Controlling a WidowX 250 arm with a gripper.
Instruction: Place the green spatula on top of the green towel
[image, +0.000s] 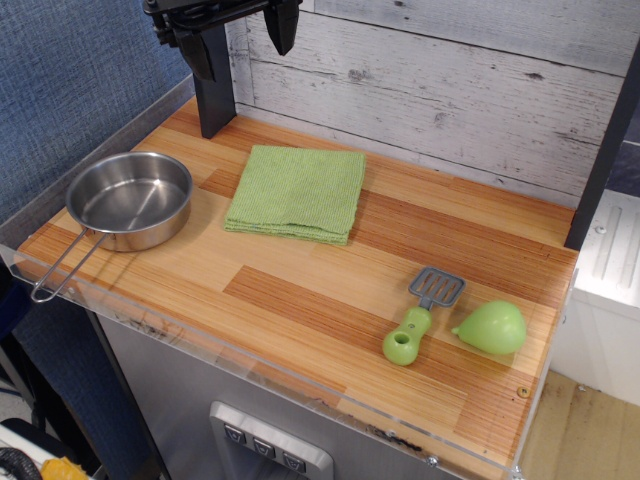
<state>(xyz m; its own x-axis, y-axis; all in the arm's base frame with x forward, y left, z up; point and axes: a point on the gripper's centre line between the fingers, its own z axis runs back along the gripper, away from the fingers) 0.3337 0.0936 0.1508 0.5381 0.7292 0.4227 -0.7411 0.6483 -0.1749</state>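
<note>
Bare wooden counter between green towel and green spatula. Pear-shaped object just beside spatula's right. Steel pan left of towel, apart. Plank wall close behind towel.

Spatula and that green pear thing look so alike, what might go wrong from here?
1. The pear lies right beside the spatula, same green; the gripper, jaws open, might grab or knock it.
2. Both sit near the table's front right edge, so a nudge could push one off.
3. The towel is a short way off; a loose grip might drop the spatula.
</note>
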